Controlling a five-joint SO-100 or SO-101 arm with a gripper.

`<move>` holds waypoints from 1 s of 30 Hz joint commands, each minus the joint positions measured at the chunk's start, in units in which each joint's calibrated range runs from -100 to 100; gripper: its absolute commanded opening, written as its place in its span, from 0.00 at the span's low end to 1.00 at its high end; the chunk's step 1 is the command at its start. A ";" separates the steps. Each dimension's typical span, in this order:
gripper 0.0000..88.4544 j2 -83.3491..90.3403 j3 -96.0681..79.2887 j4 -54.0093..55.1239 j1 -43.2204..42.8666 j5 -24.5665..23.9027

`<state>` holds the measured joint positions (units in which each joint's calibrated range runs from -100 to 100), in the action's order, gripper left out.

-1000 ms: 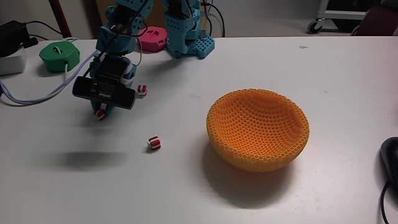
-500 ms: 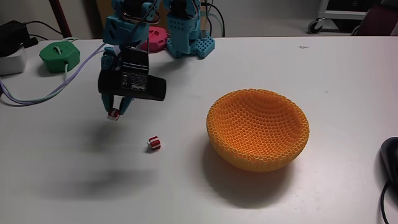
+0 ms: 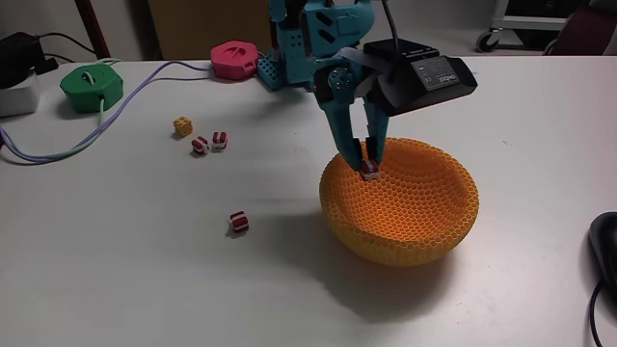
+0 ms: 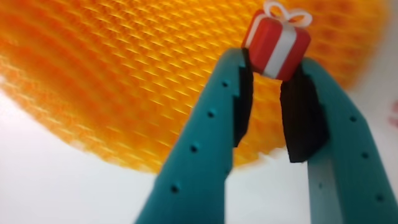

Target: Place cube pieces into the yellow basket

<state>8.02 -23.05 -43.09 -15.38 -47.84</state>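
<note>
Gripper [image 3: 366,166] holding a striped cube [image 3: 368,171] over the basket [image 3: 424,231]

Left of the basket lie a lone striped cube [image 3: 238,222] and, farther off, a striped pair [image 3: 209,144] beside a yellow cube [image 3: 182,125].

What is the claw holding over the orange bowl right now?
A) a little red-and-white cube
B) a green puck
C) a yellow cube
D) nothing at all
A: the claw is pinching a little red-and-white cube between its tips, right above the orange bowl; the yellow cube sits back on the table.
</note>
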 commanded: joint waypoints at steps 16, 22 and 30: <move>0.40 2.11 9.33 -8.51 18.73 7.18; 0.38 1.17 1.73 -4.52 26.00 6.69; 0.35 -8.59 -6.94 10.43 27.68 6.30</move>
<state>0.84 -30.15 -37.33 11.61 -41.20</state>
